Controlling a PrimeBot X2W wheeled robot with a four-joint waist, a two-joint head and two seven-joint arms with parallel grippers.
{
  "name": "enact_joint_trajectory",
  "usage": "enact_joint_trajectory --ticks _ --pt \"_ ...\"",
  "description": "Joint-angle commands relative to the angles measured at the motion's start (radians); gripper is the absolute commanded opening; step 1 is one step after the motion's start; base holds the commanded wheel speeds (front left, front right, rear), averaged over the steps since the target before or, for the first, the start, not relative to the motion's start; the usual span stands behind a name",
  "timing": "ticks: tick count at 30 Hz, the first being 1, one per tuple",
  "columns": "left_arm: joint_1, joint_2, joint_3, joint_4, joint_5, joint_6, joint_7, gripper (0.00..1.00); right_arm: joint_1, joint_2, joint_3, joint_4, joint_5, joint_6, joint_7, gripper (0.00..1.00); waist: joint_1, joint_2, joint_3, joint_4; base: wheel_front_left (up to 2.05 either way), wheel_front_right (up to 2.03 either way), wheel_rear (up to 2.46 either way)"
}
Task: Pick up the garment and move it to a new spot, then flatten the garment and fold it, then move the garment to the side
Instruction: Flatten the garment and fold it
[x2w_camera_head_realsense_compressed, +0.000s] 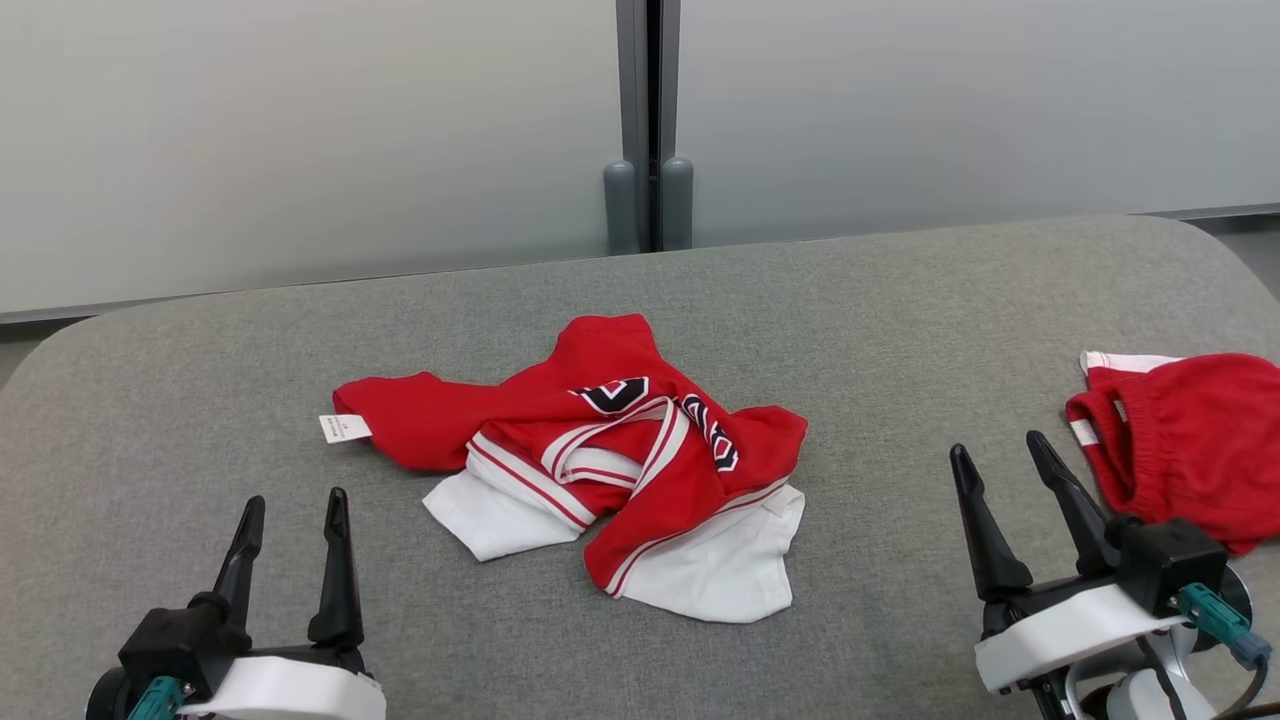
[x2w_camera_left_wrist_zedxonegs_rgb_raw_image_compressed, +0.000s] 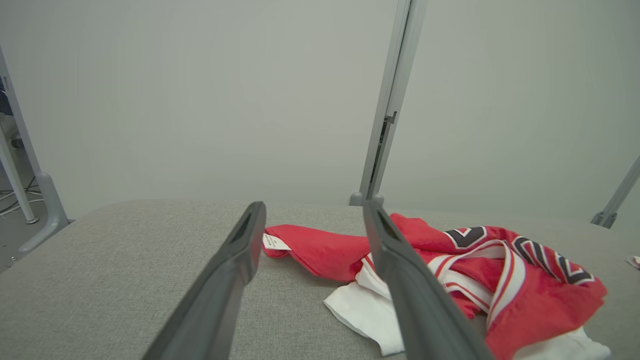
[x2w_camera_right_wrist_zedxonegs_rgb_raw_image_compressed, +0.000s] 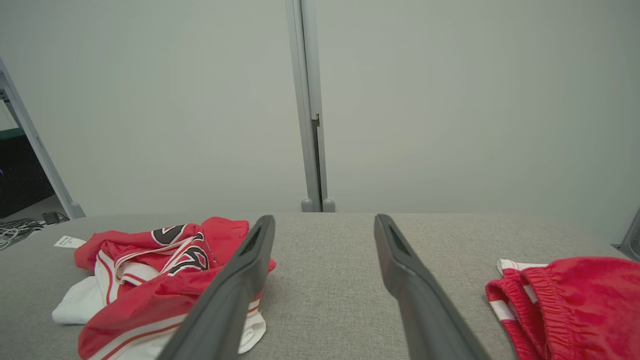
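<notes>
my left claw (x2w_camera_head_realsense_compressed: 296, 497) and right claw (x2w_camera_head_realsense_compressed: 998, 443) hang spread wide and empty either side of the crumpled red jersey (x2w_camera_head_realsense_compressed: 620, 450) lying mid-way across the table (x2w_camera_head_realsense_compressed: 200, 380), flanking it, i reckon, for the first pick-up.

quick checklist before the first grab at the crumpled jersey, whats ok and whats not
1. left pincer open, holding nothing: ok
2. right pincer open, holding nothing: ok
3. jersey in plain sight mid-table, ahead of both pincers: ok
4. jersey lying flat: not ok, crumpled in a heap
5. red shorts apart from the jersey: ok, though they lie close beside the right pincer
6. which jersey edge is hem or shoulder: cannot tell
</notes>
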Motion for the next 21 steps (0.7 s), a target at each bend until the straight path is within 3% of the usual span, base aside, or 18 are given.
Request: enact_joint_trajectory --ticks 1,6,10,15,21 --pt "-0.007 0.002 0.005 0.002 0.005 -0.005 -0.004 1.00 -0.008 -0.006 0.001 -0.001 0.005 0.000 -0.005 1.00 0.0000 0.0000 0.000 0.002 0.00 0.00 0.00" --pt "-0.010 -0.002 0.006 0.004 0.010 -0.008 -0.004 1.00 -0.015 0.000 0.023 -0.014 0.010 0.000 -0.005 1.00 0.0000 0.0000 -0.001 0.017 0.00 0.00 0.00" --pt "-0.016 -0.003 -0.004 0.016 0.007 -0.013 -0.003 1.00 -0.063 0.007 0.123 -0.012 0.028 0.000 -0.002 1.00 0.0000 0.0000 -0.004 0.063 0.00 0.00 0.00" --pt "-0.037 -0.005 -0.023 0.025 0.005 -0.023 0.008 1.00 -0.155 -0.002 0.253 0.036 0.065 0.000 0.033 1.00 0.0000 0.0000 0.005 0.149 0.00 0.00 0.00" --pt "-0.056 -0.021 -0.049 0.043 0.000 -0.033 0.012 1.00 -0.274 -0.001 0.344 0.184 0.120 0.000 0.158 1.00 0.0000 0.0000 0.027 0.264 0.00 0.00 0.00"
